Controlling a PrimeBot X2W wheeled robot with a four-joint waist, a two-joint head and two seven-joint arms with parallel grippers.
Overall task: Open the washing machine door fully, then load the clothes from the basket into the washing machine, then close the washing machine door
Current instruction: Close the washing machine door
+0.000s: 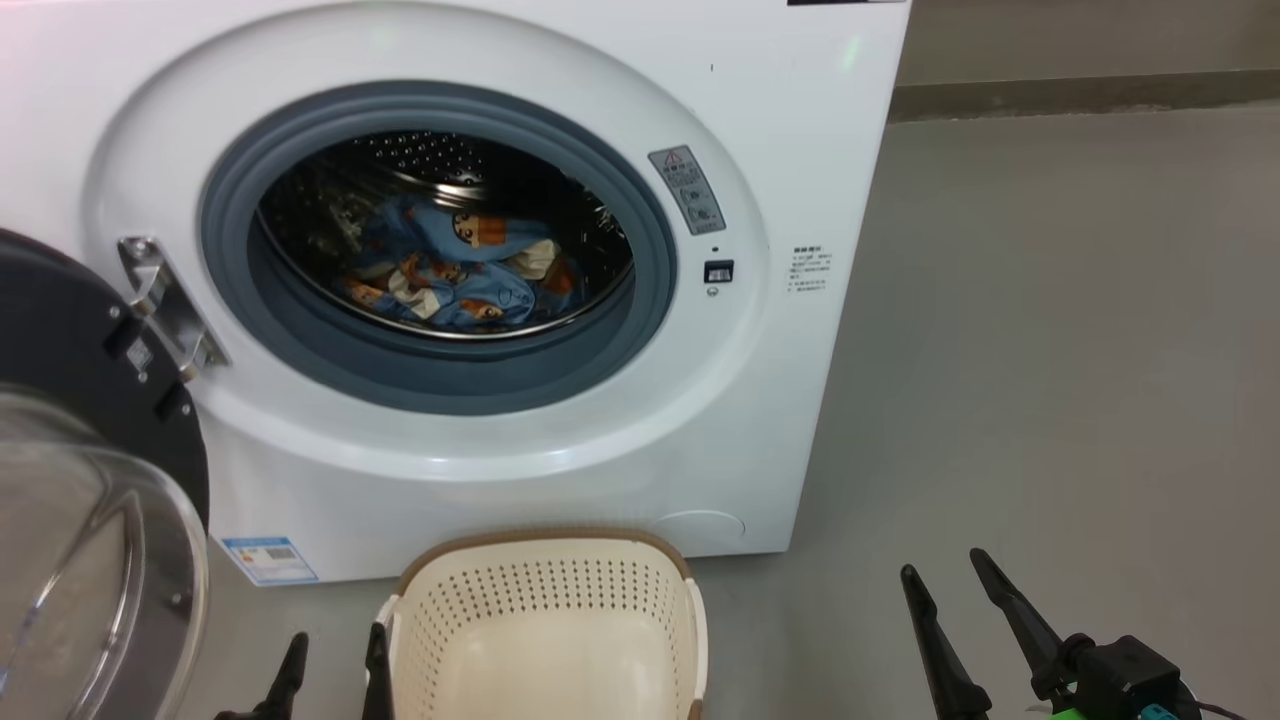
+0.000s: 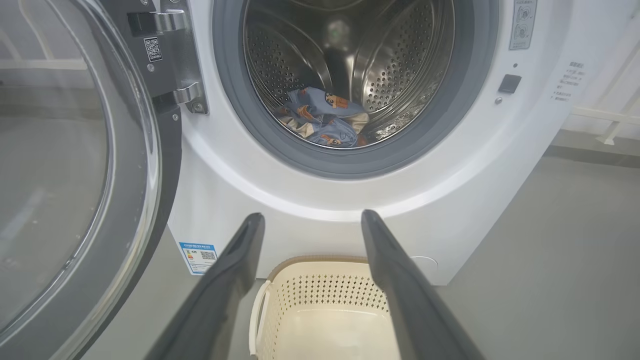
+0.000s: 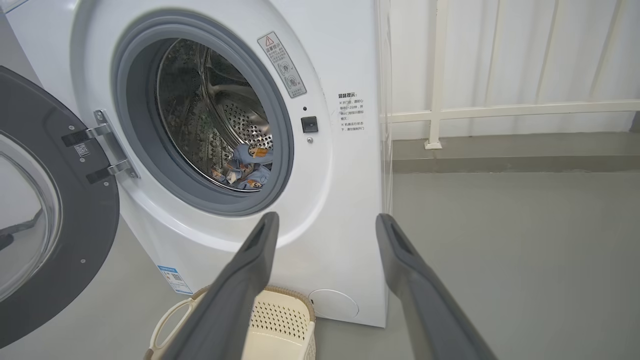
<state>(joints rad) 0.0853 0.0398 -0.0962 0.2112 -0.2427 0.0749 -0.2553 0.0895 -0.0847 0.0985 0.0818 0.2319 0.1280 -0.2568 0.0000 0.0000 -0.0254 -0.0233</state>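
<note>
The white washing machine [image 1: 520, 480] stands with its door [image 1: 60, 330] swung wide open to the left, showing a glossy black rim and bulging clear glass. The clothes [image 1: 450, 270] — light blue, printed with small orange-brown figures — lie heaped at the bottom of the steel drum [image 1: 420, 160]. The cream perforated basket [image 1: 545, 600], brown-rimmed, sits upright just in front of the machine, its pale bottom in plain sight.

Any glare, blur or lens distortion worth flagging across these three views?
Head view: pink glare at upper left of the washing machine, hazy washing machine door glass. Left wrist view: left hand soft near the lens, drum glinting. Right wrist view: bright curtain, machine edges bowed by wide angle.
</note>
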